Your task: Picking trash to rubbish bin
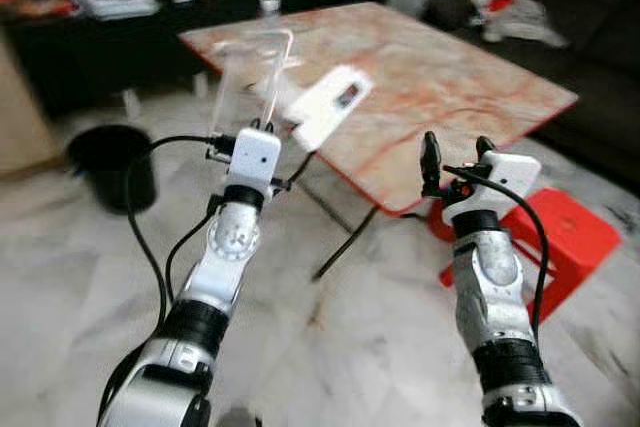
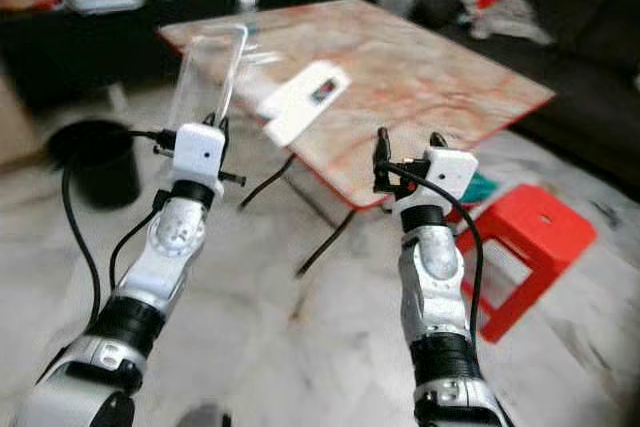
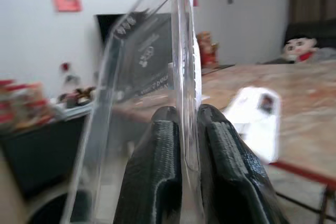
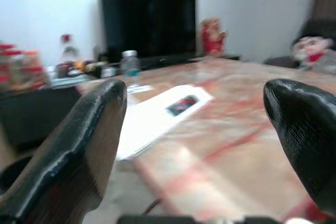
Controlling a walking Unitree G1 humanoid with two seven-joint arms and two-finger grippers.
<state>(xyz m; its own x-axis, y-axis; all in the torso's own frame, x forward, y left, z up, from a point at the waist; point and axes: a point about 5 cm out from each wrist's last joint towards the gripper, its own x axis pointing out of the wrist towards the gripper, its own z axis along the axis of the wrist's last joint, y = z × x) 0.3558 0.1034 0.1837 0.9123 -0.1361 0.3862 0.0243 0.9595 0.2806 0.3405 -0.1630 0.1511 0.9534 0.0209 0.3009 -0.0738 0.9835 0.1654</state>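
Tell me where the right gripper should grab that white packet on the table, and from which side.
Probably the white packet's near end, which hangs past the table's edge toward the robot. The open right gripper could come in level from the floor side and close over its flat faces.

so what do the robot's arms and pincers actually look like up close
Both arms are silver metal segments with black joint bands, each topped by a white boxy wrist block. Looping black cables run along them. The left pincer and right pincer each have two long black fingers with ribbed, textured pads.
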